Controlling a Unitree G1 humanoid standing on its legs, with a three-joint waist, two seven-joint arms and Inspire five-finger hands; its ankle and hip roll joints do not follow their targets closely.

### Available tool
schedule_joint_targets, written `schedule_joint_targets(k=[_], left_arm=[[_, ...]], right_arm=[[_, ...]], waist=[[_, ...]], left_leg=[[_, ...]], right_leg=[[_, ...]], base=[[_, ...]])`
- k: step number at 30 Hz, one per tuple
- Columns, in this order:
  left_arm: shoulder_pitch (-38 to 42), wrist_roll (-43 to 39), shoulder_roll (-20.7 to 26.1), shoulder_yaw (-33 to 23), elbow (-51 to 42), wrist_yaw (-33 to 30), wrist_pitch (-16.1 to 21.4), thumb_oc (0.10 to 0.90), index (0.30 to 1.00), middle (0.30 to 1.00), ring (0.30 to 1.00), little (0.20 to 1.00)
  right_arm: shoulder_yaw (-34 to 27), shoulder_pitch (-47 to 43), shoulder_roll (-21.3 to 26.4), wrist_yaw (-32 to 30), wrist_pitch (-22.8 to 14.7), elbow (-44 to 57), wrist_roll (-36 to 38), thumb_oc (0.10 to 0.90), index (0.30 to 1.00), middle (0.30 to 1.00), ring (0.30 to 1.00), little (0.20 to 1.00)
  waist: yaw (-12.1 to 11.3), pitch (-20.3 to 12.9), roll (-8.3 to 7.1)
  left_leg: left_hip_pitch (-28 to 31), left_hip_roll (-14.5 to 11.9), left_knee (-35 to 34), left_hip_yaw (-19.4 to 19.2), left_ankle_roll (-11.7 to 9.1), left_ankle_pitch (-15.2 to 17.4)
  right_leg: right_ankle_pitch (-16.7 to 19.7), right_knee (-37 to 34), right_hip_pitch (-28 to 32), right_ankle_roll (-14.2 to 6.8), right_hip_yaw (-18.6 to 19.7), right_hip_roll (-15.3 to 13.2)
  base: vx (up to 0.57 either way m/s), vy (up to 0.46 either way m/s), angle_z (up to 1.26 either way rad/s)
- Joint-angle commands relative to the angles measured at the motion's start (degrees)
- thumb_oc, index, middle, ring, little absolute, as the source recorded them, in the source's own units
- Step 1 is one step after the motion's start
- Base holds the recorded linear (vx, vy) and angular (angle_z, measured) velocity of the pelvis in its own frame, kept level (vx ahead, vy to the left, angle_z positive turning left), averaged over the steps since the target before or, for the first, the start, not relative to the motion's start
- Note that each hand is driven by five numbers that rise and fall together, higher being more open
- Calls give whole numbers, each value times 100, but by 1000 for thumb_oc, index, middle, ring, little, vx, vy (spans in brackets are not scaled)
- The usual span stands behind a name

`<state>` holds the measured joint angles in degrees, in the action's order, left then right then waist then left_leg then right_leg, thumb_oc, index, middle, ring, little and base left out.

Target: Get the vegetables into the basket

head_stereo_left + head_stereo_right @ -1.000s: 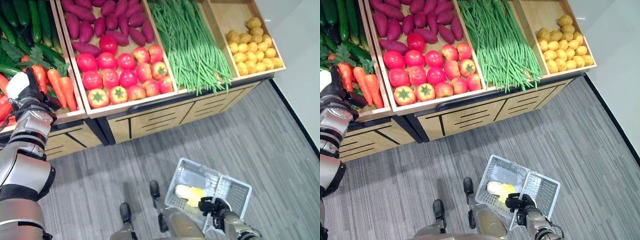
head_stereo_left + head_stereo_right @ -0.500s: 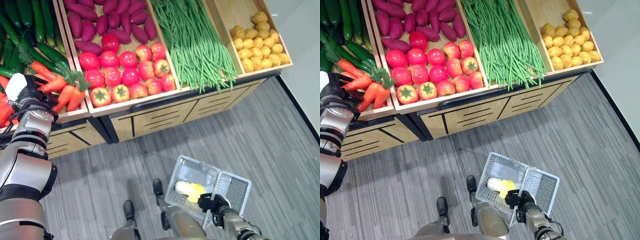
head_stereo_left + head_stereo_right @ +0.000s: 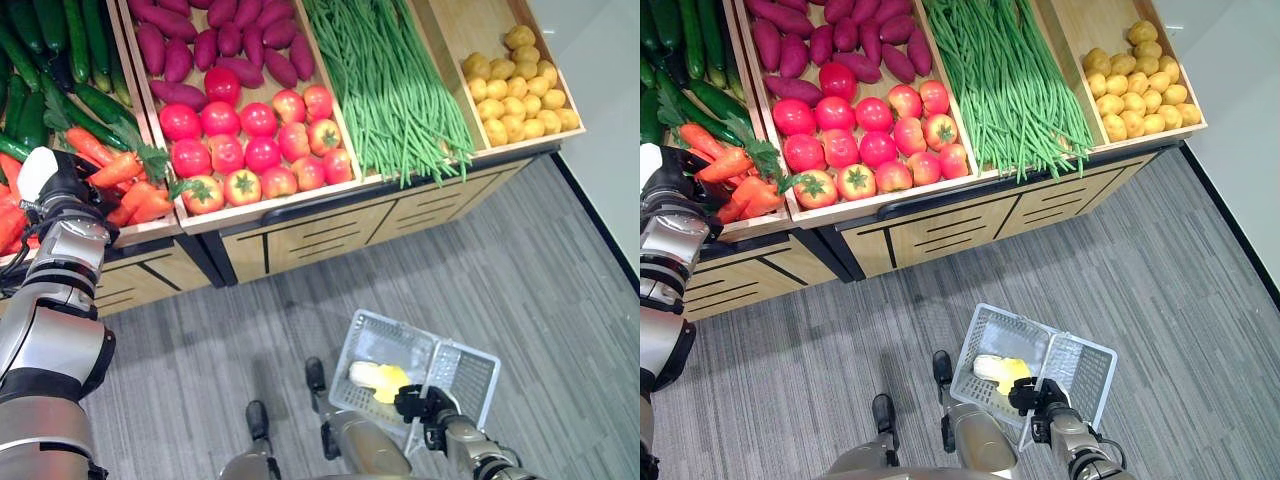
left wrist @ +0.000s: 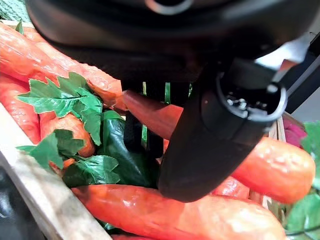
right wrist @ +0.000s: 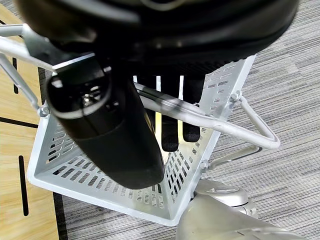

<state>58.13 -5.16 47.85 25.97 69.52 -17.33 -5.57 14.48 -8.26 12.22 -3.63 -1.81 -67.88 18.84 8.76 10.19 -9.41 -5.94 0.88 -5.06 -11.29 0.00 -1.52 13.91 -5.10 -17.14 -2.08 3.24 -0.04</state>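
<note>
Wooden display stand: slanted bins set apart by plank dividers, a dark rail along the front edge. Cabinet fronts under the bins: light wood panels with dark horizontal slots. Grey striped carpet floor before the stand; white wall with black skirting at its right end.

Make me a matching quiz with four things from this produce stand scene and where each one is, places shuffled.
Things:
1. carrot
2. basket
3. green beans
4. yellow item

Places:
A. inside the basket
B. bin beside the tomatoes
C. in the left hand
D. hanging from the right hand

Pairs: 1-C, 2-D, 3-B, 4-A
</note>
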Motion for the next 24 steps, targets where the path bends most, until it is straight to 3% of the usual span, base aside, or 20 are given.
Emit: schedule_joint_targets(k=[1, 17, 24], left_arm=[[333, -131, 3, -189, -746, -234, 378, 400, 300, 300, 300, 300], [-1087, -816, -180, -1126, -2364, -227, 740, 400, 300, 300, 300, 300], [-2254, -888, -315, -1826, -3571, -109, 794, 400, 300, 300, 300, 300]], right_arm=[[223, 247, 364, -24, 142, -215, -228, 400, 300, 300, 300, 300], [-413, 616, 576, 66, 332, -410, -371, 400, 300, 300, 300, 300], [-746, 792, 617, 117, 451, -589, -449, 400, 300, 300, 300, 300]], waist=[[67, 23, 338], [-59, -630, 656], [-214, -844, 728]], left_leg=[[-59, -218, 6, 325, -220, 76], [923, -113, 6, 522, -216, 391], [1119, -84, 6, 642, -187, 401]], right_leg=[[-797, 10, 605, -457, -104, -6], [-1146, 10, 1681, -442, -293, -139], [-1219, 10, 1945, -428, -372, -184]], base=[[59, -5, 1], [46, 7, 9], [-29, 2, 10]])
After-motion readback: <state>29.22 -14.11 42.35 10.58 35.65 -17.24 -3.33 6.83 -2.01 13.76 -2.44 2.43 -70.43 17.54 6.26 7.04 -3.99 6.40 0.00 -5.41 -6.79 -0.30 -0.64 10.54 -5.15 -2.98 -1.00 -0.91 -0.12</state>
